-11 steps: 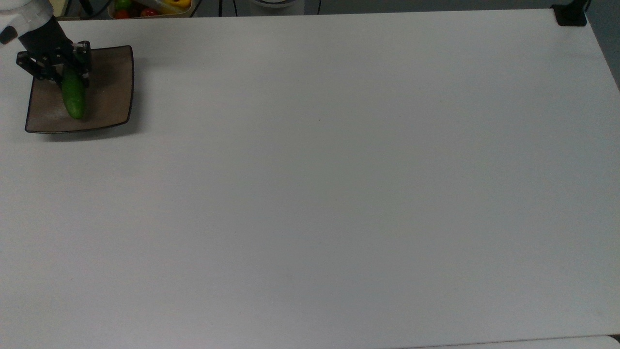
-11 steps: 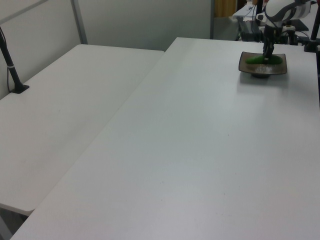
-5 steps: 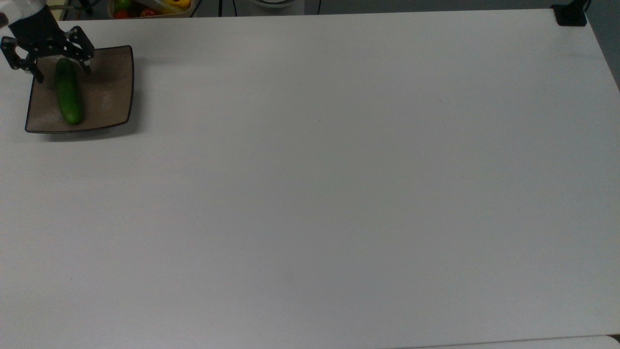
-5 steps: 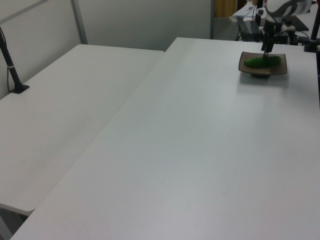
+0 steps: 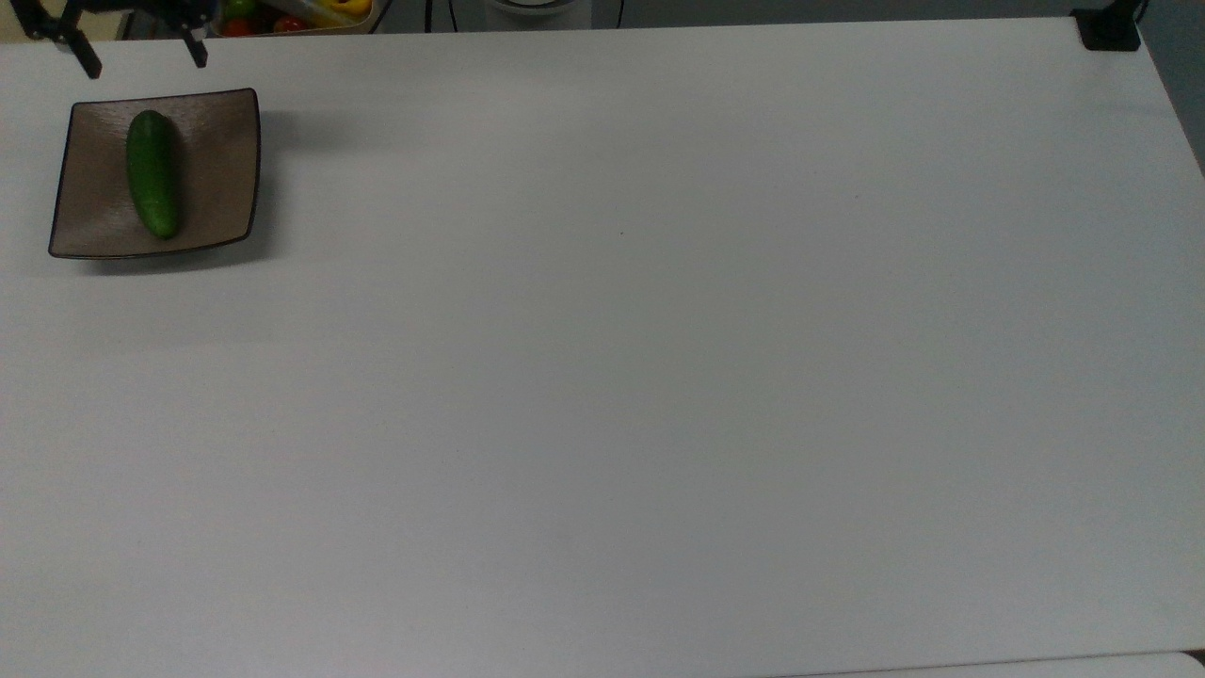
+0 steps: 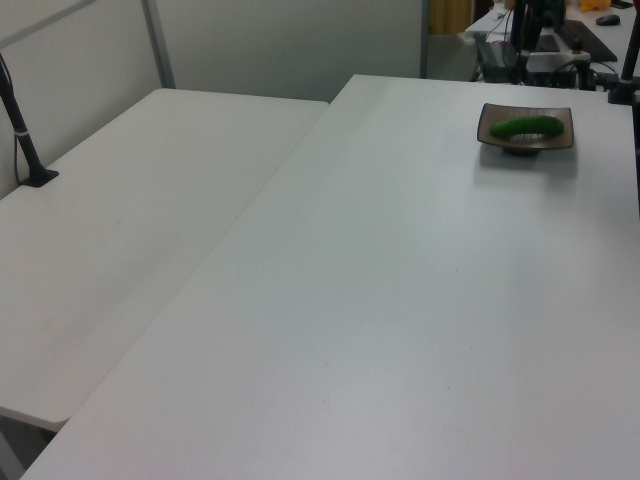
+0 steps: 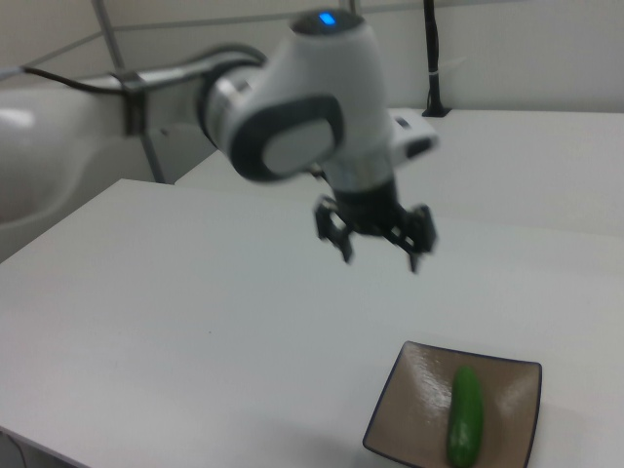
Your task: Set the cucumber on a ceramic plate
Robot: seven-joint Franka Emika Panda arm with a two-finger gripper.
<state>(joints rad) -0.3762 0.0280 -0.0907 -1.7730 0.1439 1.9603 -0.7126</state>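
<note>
The cucumber (image 5: 152,186) lies flat on the ceramic plate (image 5: 221,141) in the upper left of the top view, its long axis running nearly straight up and down the frame, the lower end tipped a little toward the top view's right; it sits about at the plate's middle. In the left view, at the upper right, the cucumber (image 6: 527,127) stretches across the plate (image 6: 556,140) from side to side, and in the right view, at the lower right, it (image 7: 465,414) points away from the camera on the plate (image 7: 409,403). The gripper (image 5: 137,52) hangs at the very top left edge of the top view with its two fingers spread wide and nothing between them — in the right view the gripper (image 7: 380,249) floats well above the plate under the white arm (image 7: 292,107). Half a second ago the fingers straddled the cucumber's upper end at the plate's far edge; a second ago they were clamped on it. Since then the cucumber has shifted slightly toward the plate's centre. The table (image 5: 659,377) is plain white and wide — a second white table (image 6: 120,240) adjoins it in the left view, with pale walls behind, and a tray of red and yellow produce (image 5: 292,13) sits beyond the far edge in the top view.
</note>
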